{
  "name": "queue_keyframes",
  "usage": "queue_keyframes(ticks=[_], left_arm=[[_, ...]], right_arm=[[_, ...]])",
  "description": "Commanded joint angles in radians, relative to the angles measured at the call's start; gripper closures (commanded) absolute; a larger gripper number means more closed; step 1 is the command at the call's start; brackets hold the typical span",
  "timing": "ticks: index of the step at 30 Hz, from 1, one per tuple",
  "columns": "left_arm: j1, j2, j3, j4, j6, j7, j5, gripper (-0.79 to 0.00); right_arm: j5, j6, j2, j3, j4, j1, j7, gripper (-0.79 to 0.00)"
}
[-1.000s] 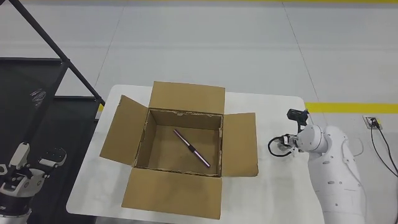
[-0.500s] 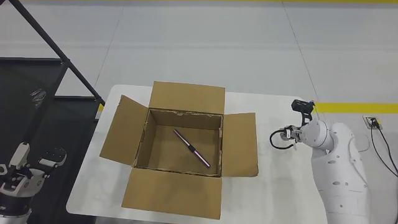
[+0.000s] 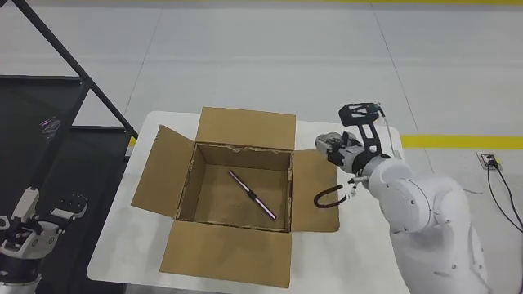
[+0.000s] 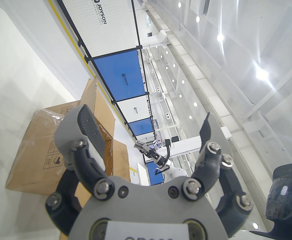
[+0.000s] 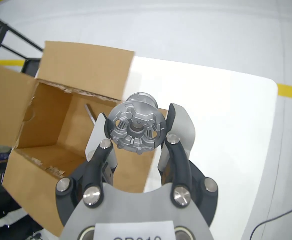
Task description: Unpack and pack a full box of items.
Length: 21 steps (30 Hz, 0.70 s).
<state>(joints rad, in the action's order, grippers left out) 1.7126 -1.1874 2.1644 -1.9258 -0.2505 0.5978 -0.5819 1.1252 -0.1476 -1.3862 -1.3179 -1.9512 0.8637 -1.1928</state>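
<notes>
Since the earlier frames the right gripper (image 5: 139,122) has been swung in from beside the surface's (image 3: 359,249) right edge and is now held over the far end of the box's (image 3: 245,128) right flap. A metal hub (image 5: 137,128) is clamped between its fingers (image 5: 179,128), toothed face turned to the wrist camera, clear of the cardboard. The box is unmoved.

It is set mid-surface with all four flaps folded outward, and torn edges are seen along the rim. One rod (image 3: 252,193), dark with a pinkish side, is laid diagonally on the box floor.

The left gripper (image 4: 146,122) is held low off the surface's left side, fingers spread wide, released.

Printing: black handling symbols (image 4: 52,154) are stamped on the box's outer wall, too small to be made out. A white label (image 5: 136,231) is stuck on the right gripper's base plate, its text cut by the frame edge. Logos are printed on the wall panels (image 4: 121,76) behind; they are not read off.
</notes>
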Motion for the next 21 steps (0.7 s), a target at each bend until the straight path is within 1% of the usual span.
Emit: queue_keyframes(ticks=[1,7,12,14,16,21], left_arm=[[0.0,0.0,0.0,0.0,0.0,0.0,0.0,-0.785],[0.007,-0.002,0.007,0.003,-0.001,-0.018,-0.01,-0.785],[0.015,-0.004,0.017,0.006,-0.001,-0.027,-0.022,-0.785],[0.016,-0.004,0.018,0.006,-0.001,-0.028,-0.022,-0.785],[0.016,-0.004,0.018,0.006,-0.001,-0.028,-0.022,-0.785],[0.016,-0.004,0.018,0.006,-0.001,-0.028,-0.022,-0.785]], right_arm=[[-0.042,0.039,-0.007,0.081,0.026,-0.032,-0.022,0.0],[-0.019,0.053,-0.038,0.316,0.177,-0.144,-0.044,0.0],[0.023,0.023,-0.073,0.479,0.332,-0.215,-0.047,0.0],[0.023,-0.001,-0.093,0.533,0.425,-0.254,-0.038,0.0],[0.024,-0.022,-0.109,0.567,0.487,-0.28,-0.027,0.0],[-0.002,-0.078,-0.158,0.63,0.688,-0.371,0.003,0.0]])
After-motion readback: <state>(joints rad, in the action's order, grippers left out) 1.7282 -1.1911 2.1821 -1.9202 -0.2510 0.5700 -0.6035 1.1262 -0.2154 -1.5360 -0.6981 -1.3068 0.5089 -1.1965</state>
